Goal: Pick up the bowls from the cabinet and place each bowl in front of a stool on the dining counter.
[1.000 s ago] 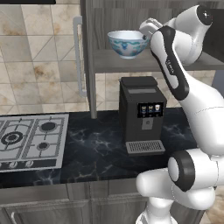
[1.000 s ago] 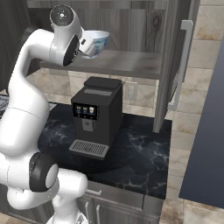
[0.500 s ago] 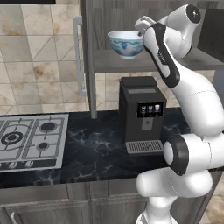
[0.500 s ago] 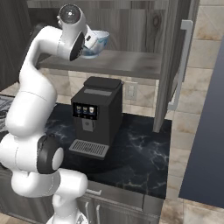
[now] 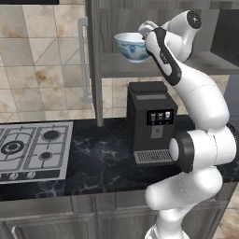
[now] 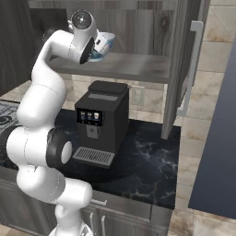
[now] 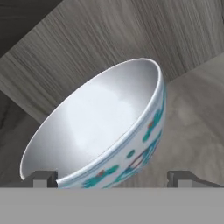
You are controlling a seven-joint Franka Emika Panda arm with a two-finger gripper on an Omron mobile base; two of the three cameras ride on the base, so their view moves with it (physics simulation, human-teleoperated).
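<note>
On the black worktop (image 5: 102,158) nearest the base stand a coffee machine (image 5: 150,121) and, to its left, a gas hob (image 5: 32,149). Above them the arm reaches up to the cabinet (image 6: 138,27), and the hand (image 7: 112,179) hangs close in front of the bowl (image 7: 105,131), spread fully wide and holding nothing. In the hand view one fingertip (image 7: 43,178) sits at the bowl's rim and the other stands clear beside it. The white, blue-patterned bowl rests on the grey shelf (image 6: 133,67), against the cabinet's wood-grain back.
</note>
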